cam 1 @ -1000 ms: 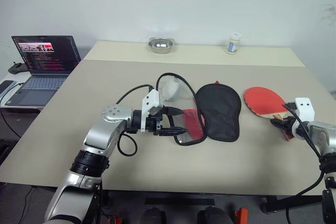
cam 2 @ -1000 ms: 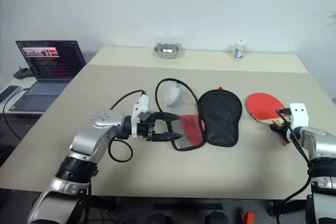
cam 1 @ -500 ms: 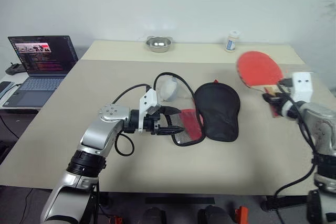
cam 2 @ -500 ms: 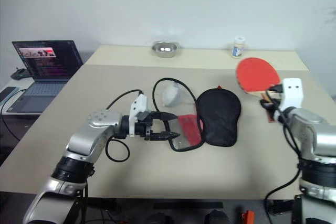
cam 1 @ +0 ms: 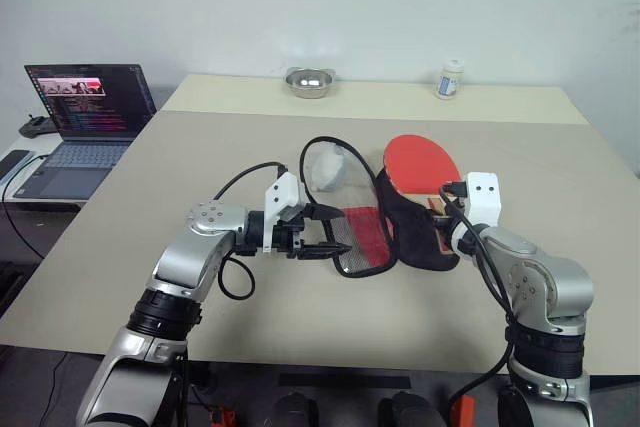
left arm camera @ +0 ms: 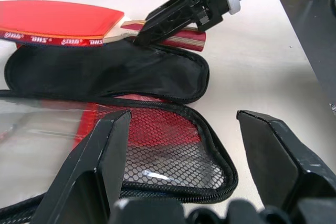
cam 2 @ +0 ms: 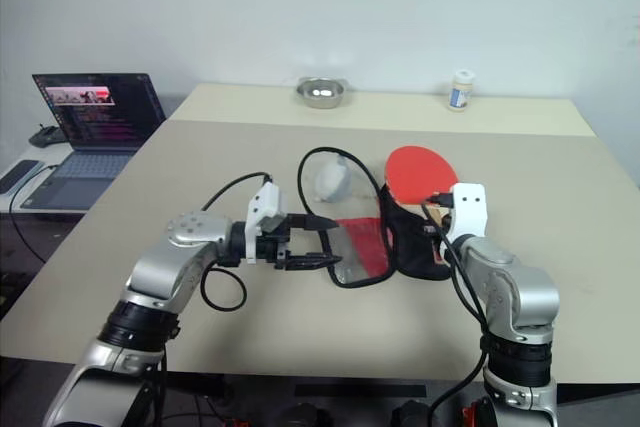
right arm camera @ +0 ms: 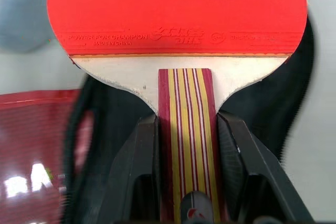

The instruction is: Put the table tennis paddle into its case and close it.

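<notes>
The case [cam 1: 420, 222] lies open mid-table, its black half flat and its red mesh half [cam 1: 360, 237] to the left, with the black zipper rim arching up behind. My left gripper [cam 1: 330, 232] is open, its fingers [left arm camera: 100, 166] standing wide on either side of the mesh half's near end. The table tennis paddle [cam 1: 420, 159] hovers level just over the black half [left arm camera: 105, 72], red blade pointing to the far side. My right gripper [cam 1: 440, 215] is shut on its striped wooden handle [right arm camera: 185, 108].
A steel bowl [cam 1: 307, 82] and a small white bottle [cam 1: 449, 79] stand at the table's far edge. An open laptop [cam 1: 85, 117] sits on a lower side table at the left. Bare tabletop [cam 1: 560, 177] lies right of the case.
My right gripper has lifted the paddle off the table's right side and carried it left, over the case's black half. The left gripper and the case have stayed put.
</notes>
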Robot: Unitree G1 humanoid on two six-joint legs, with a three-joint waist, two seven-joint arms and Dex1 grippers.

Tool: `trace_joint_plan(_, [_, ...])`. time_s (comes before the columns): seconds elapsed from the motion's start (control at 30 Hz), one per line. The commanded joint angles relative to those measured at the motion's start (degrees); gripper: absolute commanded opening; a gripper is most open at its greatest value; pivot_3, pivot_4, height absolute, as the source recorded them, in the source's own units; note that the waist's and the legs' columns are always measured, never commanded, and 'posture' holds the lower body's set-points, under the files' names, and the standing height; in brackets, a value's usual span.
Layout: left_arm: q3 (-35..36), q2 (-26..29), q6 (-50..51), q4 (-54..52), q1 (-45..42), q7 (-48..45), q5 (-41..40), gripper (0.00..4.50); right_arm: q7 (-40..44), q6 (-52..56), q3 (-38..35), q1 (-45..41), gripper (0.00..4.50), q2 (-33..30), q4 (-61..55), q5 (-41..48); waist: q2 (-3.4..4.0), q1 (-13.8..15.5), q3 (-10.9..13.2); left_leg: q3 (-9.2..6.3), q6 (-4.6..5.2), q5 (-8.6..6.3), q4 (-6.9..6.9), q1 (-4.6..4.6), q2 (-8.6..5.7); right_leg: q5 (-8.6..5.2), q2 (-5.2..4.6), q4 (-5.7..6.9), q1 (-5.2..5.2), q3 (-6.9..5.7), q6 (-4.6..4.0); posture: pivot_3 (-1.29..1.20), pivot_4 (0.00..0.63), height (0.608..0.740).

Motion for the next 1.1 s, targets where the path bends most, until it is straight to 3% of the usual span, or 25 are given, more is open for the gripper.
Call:
trace_joint_plan(0.03, [1.20, -0.14, -0.71, -1.63, -0.01, 0.79, -0.55, 3.51, 0.11, -3.72, 0.28, -0.12, 1.09, 0.17, 0.75, -0.98, 0.00, -0.06, 0.00, 0.00, 0.00, 0.00, 0.00, 0.01, 0.02, 0.00, 0.03, 0.01, 0.00, 0.00, 0.00, 0.00, 0.150, 0.740])
trace_joint_plan(0.87, [0.80, -0.02, 1.30, -4.01, -0.07, 2.60, -0.91, 3.51, 0.91, -8.35, 2.62, -0.55, 1.09, 0.86, 6.76, -3.27, 0.00, -0.27, 0.00, 0.01, 0.00, 0.00, -0.01, 0.01, 0.03, 0.00, 0.05, 0.02, -0.01, 0.03, -0.01, 0.00, 0.150, 0.740])
trace_joint_plan(1.1, [0.97, 0.21, 1.16, -4.27, 0.53, 2.74, -0.56, 3.51, -0.24, -8.84, 2.44, 0.33, 3.36, 2.29, 3.71, -3.51, 0.00, -0.28, 0.00, 0.00, 0.00, 0.00, -0.01, 0.01, 0.03, 0.00, 0.05, 0.02, -0.01, 0.03, -0.01, 0.00, 0.150, 0.740])
